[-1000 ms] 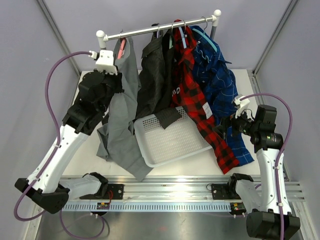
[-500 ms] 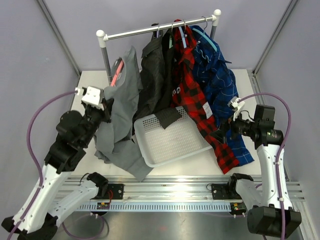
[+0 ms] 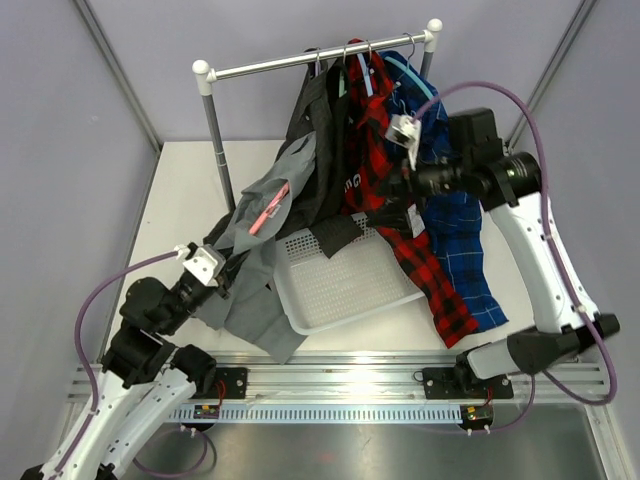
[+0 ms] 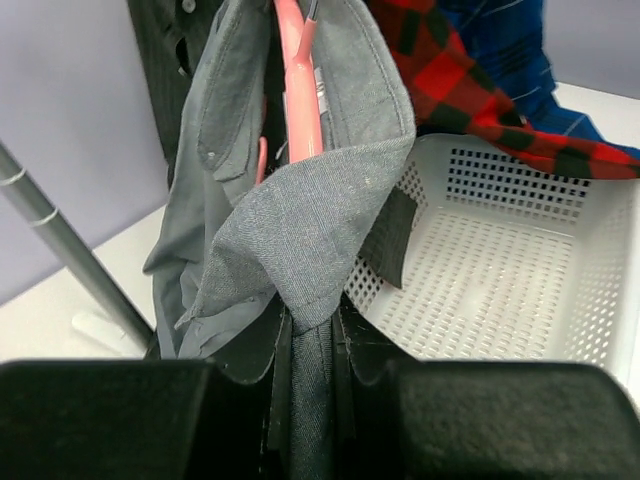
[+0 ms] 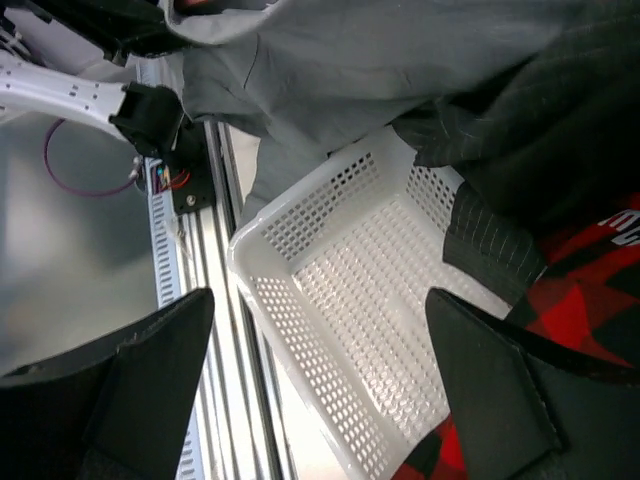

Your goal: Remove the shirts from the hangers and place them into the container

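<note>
The left fingers (image 4: 245, 410) are pinching a fold of the plain grey shirt (image 3: 250, 290). The shirt is off the white-and-steel rail (image 3: 300, 62) and slumps across the tabletop (image 3: 190, 190) against the left rim of the shallow white perforated plastic basket (image 3: 350, 285), with a pink plastic hanger (image 3: 270, 208) in its collar. The right fingers (image 5: 150, 390) stand spread wide above the basket, near the red-and-black plaid shirt (image 3: 385, 175) hanging from the rail.

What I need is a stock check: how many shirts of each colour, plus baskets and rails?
Grey shirt: 1
Black shirts: 2
Red plaid shirt: 1
Blue plaid shirt: 1
White basket: 1
Rail: 1
Total: 7
</note>
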